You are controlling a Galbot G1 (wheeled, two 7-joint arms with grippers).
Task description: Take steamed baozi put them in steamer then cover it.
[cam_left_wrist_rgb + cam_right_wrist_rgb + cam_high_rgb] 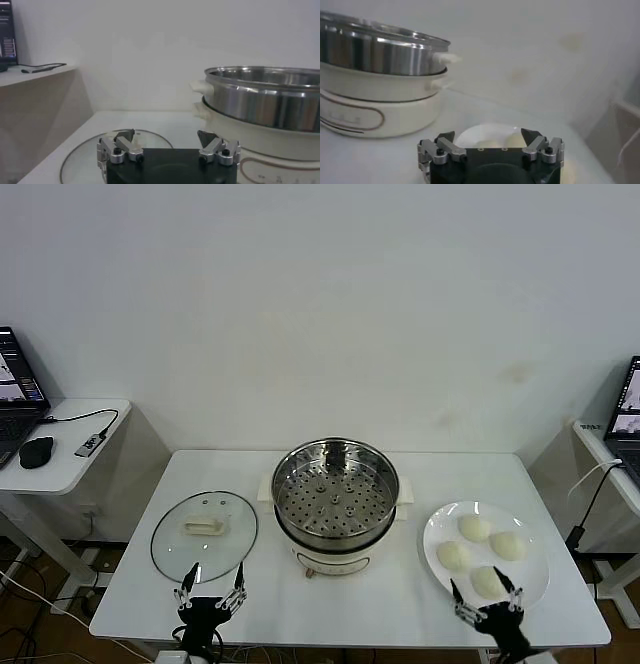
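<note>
The left gripper [211,586], black with silver-jointed fingers, hangs at the near edge of the table with its fingers spread wide and nothing between them. Its fingertips stand just at the near rim of the cover [204,534], a round clear glass lid with a metal rim and a cream-white rectangular handle, which lies flat on the white rectangular table [300,604]. From the left wrist view the glass curves away just beyond the fingers [122,145]; whether a tip touches the rim is hard to tell.

The right gripper [487,595] waits at the near right edge, fingers likewise spread and empty. Its tips reach the near rim of the flat white round plate [530,579], which carries the four steamed baozi [474,527], smooth cream-white round buns, close together.

Between lid and plate stands the steamer [336,502], a shiny round stainless-steel pot on a cream-white electric base with side handles. It is uncovered, and its perforated steel tray holds no buns.

Farther out, a white side desk [75,459] to the left bears a black mouse [36,451] and part of a laptop [18,399].
</note>
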